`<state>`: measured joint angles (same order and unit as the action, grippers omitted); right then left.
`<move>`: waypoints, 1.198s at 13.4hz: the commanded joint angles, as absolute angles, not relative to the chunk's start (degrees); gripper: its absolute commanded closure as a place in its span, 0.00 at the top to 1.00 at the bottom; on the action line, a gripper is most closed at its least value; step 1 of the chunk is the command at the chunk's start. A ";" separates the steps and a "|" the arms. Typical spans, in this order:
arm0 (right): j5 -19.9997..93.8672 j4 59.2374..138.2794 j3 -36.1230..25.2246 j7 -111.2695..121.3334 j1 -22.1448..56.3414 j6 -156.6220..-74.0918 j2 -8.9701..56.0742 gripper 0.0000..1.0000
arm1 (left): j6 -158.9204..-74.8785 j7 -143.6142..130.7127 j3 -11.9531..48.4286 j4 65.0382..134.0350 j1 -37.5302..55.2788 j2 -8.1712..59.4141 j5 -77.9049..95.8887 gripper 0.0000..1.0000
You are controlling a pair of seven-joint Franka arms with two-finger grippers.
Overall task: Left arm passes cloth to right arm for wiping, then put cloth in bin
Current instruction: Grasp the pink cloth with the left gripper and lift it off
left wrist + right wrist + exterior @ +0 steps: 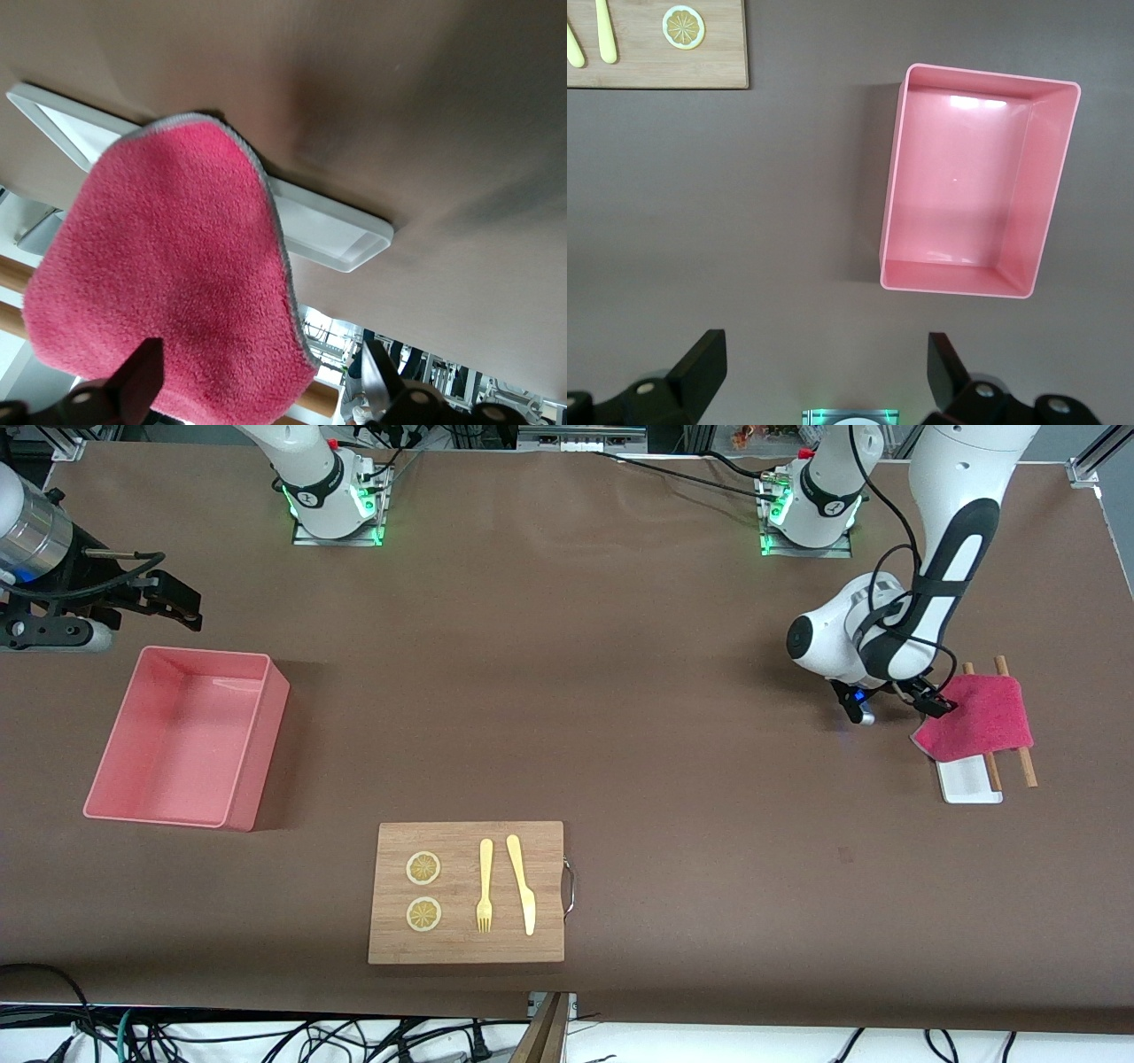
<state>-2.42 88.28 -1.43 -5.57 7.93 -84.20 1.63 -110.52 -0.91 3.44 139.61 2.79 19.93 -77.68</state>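
Progress stands at the very start of the task: no handover, no wiping and no binning is done. The cloth (974, 717), pink face up, lies at the right of the front view, draped over a white tray (970, 784) and two wooden sticks (1014, 717) at the left arm's end of the surface (567, 691). The left gripper (935, 704) is down at the edge of the cloth; in the left wrist view its fingers (142, 381) stand apart on either side of the cloth's near corner, released and not yet pinching it. The right gripper (173, 602) waits at the upper left of the front view, above the surface just beside the bin (248, 779); the right wrist view shows its fingers (700, 367) spread wide and holding nothing. The bin, at the left of the front view, has nothing in it. A wooden board (466, 948) with a fork (485, 886), a knife (523, 884) and two lemon slices (423, 868) sits low in the centre. By judgement, every step remains: grasping and lifting the cloth, passing it to the right arm, wiping, and dropping it into the bin.
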 commanded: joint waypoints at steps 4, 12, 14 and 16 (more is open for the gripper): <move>-2.81 87.63 -1.49 -5.54 8.17 -84.02 1.67 1.00 | -110.92 -0.70 3.16 139.39 2.46 20.57 -79.19 0.25; -2.90 87.54 -1.41 -5.62 8.17 -84.02 1.67 1.00 | -110.04 -0.44 3.43 138.78 2.46 19.52 -78.58 0.00; -2.81 87.54 -1.49 -5.62 8.09 -84.02 1.67 1.00 | -109.95 -0.18 5.52 138.61 2.46 15.93 -73.69 0.00; -2.81 87.54 -1.49 -5.54 8.09 -84.02 1.67 1.00 | -109.86 4.10 6.76 137.56 2.02 12.41 -65.61 0.00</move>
<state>-2.42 88.28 -1.51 -5.57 7.91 -84.24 1.69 -110.36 -0.38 5.18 137.65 2.72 17.68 -71.43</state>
